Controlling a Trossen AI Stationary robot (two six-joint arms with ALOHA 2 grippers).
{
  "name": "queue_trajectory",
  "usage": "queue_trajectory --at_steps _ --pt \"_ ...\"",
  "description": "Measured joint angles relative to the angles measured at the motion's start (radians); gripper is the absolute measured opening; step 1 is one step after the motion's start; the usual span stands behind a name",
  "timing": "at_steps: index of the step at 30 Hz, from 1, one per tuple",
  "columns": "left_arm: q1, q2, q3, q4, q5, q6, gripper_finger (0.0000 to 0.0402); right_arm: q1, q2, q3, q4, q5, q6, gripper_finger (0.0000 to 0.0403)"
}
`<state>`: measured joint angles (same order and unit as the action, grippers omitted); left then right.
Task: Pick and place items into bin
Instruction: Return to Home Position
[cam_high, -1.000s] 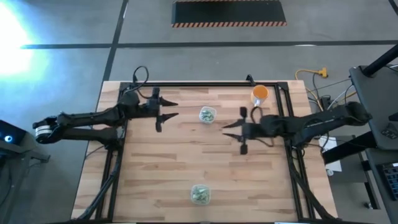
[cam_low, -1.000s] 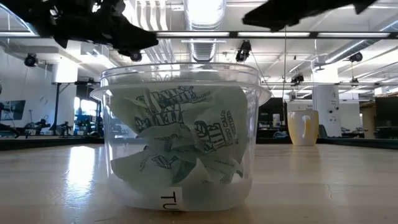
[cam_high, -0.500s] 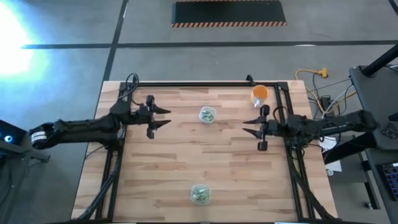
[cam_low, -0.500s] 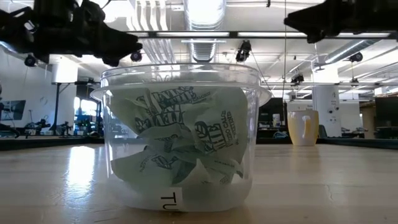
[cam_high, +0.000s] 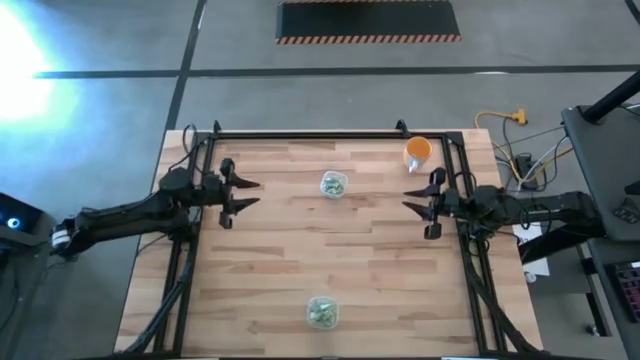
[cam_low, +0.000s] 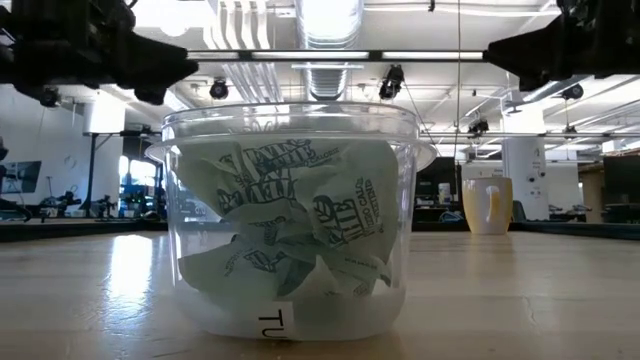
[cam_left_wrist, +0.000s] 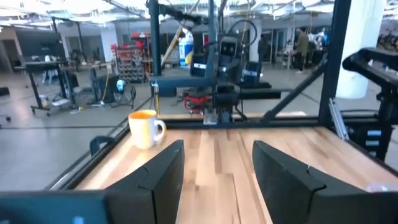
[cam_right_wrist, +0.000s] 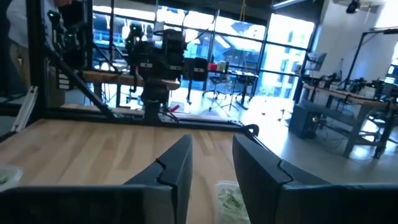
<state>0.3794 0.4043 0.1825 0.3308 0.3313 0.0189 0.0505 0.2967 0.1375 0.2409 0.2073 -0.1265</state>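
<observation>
Two clear bins (cam_high: 333, 176) (cam_low: 290, 115), one orange cup (cam_high: 418, 151), two grippers (cam_high: 250, 193) (cam_high: 408, 200), one table (cam_high: 270, 260).

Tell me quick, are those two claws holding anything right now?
Left gripper: open, empty, at the left edge of the wooden table.
Right gripper: open, empty, at its right edge, near the orange mug.

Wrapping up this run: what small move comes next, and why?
Probably pull the left gripper and right gripper back toward their bases: both hang open and empty; packets show only inside the top bin and bottom bin, none loose on the table.
</observation>
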Motion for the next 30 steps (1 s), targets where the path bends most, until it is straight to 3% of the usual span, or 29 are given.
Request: queue_trajectory --at_steps 12,16,19,22,30 --pt "0.0 -0.39 0.001 -0.296 0.002 0.012 0.0174 0.001 -0.116 -0.032 -0.073 -0.025 0.016 0.0105" --pt "-0.001 -0.371 -0.004 -0.313 0.028 0.009 0.0174 0.002 -0.135 -0.031 -0.088 -0.136 0.021 0.0105" --pt "-0.001 -0.337 -0.065 -0.216 0.027 -0.022 0.0174 0.002 -0.14 -0.037 -0.076 -0.195 0.037 0.0105" --pt "-0.001 -0.357 -0.171 -0.014 0.025 -0.101 0.0174 0.002 -0.133 -0.069 -0.034 -0.206 0.07 0.0105" --pt "-0.005 -0.374 -0.174 -0.027 -0.019 -0.14 0.0174 0.002 -0.132 -0.119 0.101 -0.205 0.068 0.0105"
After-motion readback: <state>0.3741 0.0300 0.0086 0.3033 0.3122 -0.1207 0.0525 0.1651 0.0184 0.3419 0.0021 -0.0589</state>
